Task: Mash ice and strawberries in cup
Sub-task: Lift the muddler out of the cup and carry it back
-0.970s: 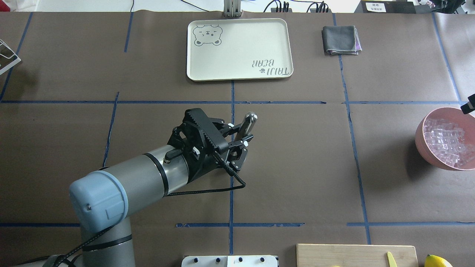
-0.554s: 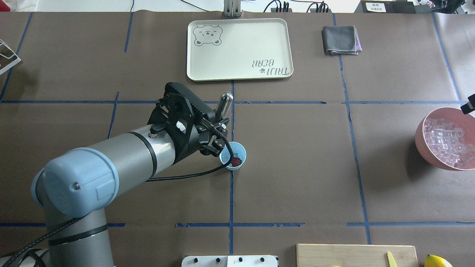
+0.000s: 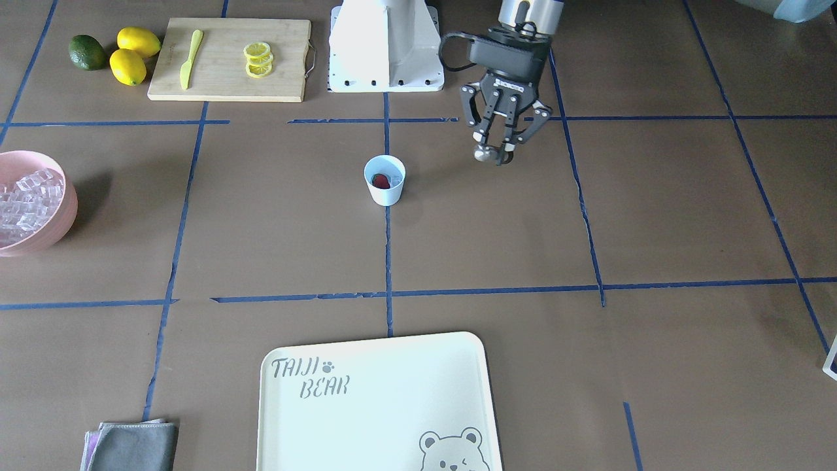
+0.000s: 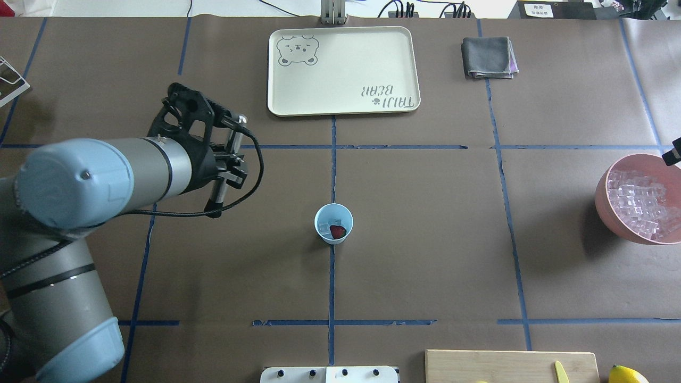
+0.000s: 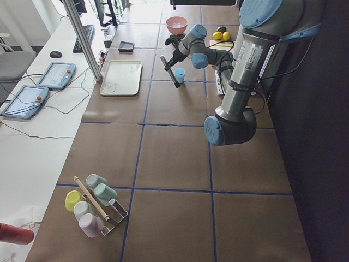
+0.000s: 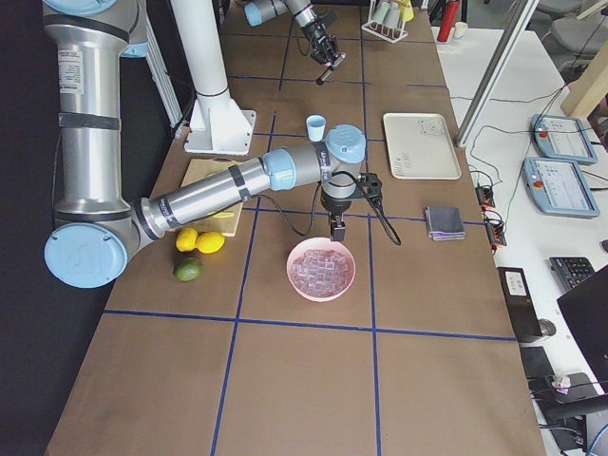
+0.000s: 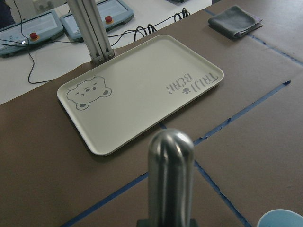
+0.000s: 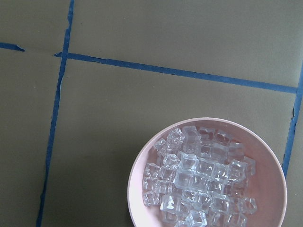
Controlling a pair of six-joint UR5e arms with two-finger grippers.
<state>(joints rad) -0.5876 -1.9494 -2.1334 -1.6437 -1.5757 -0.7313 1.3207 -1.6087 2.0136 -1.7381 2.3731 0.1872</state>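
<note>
- Okay, cup (image 4: 333, 223) mid-table, upright so strawberry (image 4: 337, 231) and ice (image 4: 324, 229) sit inside?
- Yep; left gripper (image 3: 495, 152) is off to its side, clenched on metal muddler (image 7: 170, 175), though whether it's moving in to mash or pulling away, can't tell. Farther off, right gripper (image 6: 337, 228) hangs over pink bowl (image 4: 602, 205); its jaws, can't tell.

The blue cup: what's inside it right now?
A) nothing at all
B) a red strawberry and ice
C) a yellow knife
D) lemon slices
B: the overhead view shows the cup holding a red strawberry next to clear ice.
</note>
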